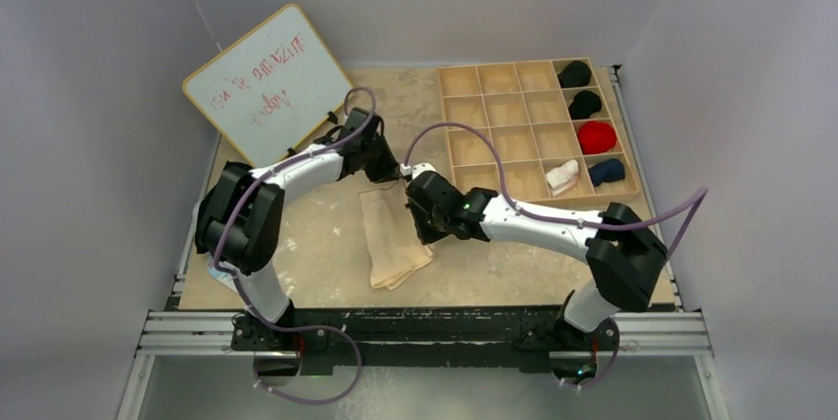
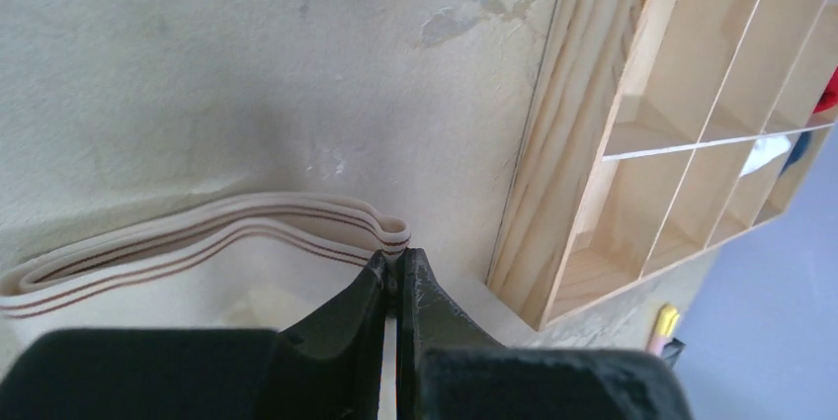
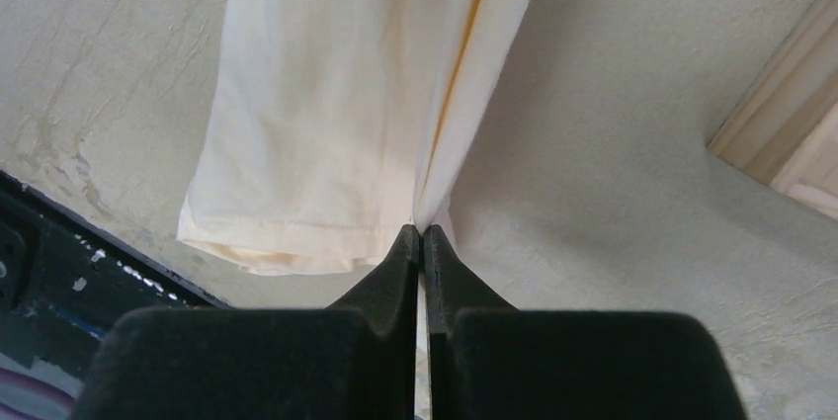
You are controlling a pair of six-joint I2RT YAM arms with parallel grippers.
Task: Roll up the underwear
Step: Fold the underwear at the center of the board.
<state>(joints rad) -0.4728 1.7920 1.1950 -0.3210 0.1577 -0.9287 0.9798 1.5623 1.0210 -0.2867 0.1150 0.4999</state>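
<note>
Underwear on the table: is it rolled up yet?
Not rolled: the underwear is folded into a long strip, waistband doubled over.

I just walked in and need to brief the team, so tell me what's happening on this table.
Two robot arms are handling cream underwear, folded into a long strip with one long edge lifted off the table. The left gripper is shut on the striped waistband at the far end; the right gripper is shut on a fabric edge near the hem. No roll has formed yet. The wooden compartment tray alongside holds five bundled garments.

Cream underwear (image 1: 392, 240), seemingly folded lengthwise
</note>
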